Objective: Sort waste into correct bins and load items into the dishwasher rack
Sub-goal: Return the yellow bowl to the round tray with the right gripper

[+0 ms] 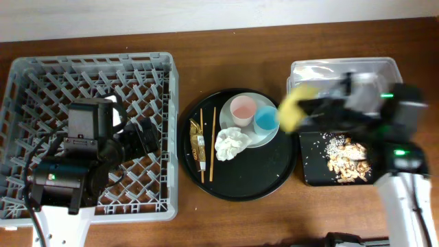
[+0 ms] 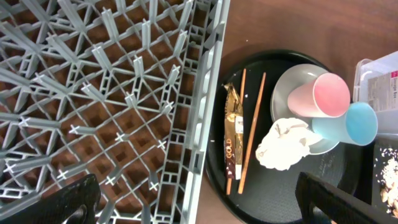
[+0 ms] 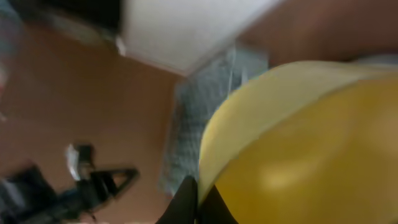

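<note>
The right gripper (image 1: 310, 108) is closed on the rim of the yellow bowl (image 1: 291, 110). In the right wrist view two dark fingers pinch the edge and the bowl fills the lower right of the picture. The bowl looks tipped on its side and is blurred. It hangs over the seam between the shallow black rectangular tray (image 1: 312, 175), where the beige-brown food scraps (image 1: 346, 161) lie, and the large round black tray (image 1: 254, 178), just beside the small blue cup (image 1: 265, 120).

The large square grey plastic dishwasher rack (image 1: 41, 75) lies well to the robot's left of the bowl, with the whole round tray between them. To reach it, the right arm would probably have to carry the bowl above the blue cup, the small pink cup (image 1: 242, 108) and the crumpled white tissue (image 1: 232, 144).

The left gripper (image 2: 196, 186) is the nearer one, hanging over the rack's right-hand edge. Its fingers are spread wide and hold nothing. The two thin wooden chopsticks (image 2: 249, 130) lie lengthwise just past that edge.
</note>
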`<state>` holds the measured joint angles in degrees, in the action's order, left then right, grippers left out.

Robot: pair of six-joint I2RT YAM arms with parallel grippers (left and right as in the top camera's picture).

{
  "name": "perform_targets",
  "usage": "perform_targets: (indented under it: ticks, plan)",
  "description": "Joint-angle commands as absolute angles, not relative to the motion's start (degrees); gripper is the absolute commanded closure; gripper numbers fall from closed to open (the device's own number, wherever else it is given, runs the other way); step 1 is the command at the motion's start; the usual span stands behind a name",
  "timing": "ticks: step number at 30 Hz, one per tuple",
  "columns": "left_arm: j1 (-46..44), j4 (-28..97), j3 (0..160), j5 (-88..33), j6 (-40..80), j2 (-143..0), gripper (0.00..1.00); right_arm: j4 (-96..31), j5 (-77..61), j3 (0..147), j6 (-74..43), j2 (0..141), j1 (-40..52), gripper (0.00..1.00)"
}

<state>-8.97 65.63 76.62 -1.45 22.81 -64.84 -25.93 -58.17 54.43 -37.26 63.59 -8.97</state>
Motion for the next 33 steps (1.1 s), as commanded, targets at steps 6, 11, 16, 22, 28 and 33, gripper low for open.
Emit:
perform_targets:
  ticks: [6,11,16,22,28,33]
  plan:
    - [-8.8,65.7,77.0,-1.0,23.1,-64.8,0.01,-41.3,-8.0,54.9,-28.9,64.7,28.7,0.96]
    - [-8.8,65.7,77.0,-1.0,23.1,-64.8,0.01,-46.1,3.4,54.9,-30.1,69.5,45.7,0.96]
    - [-8.8,65.7,77.0,-1.0,23.1,-64.8,0.01,-44.9,3.6,54.8,-32.4,76.5,49.1,0.96]
    - [-8.8,65.7,77.0,-1.0,23.1,-64.8,0.01,-41.1,2.8,54.9,-32.4,83.2,49.1,0.84]
    - [-8.8,65.7,77.0,-1.0,23.1,-64.8,0.01,-44.2,2.7,59.1,-27.2,80.4,48.1,0.64]
    - [-8.8,65.7,77.0,-1.0,23.1,-64.8,0.01,-55.1,3.7,71.0,-19.1,79.5,38.5,0.6]
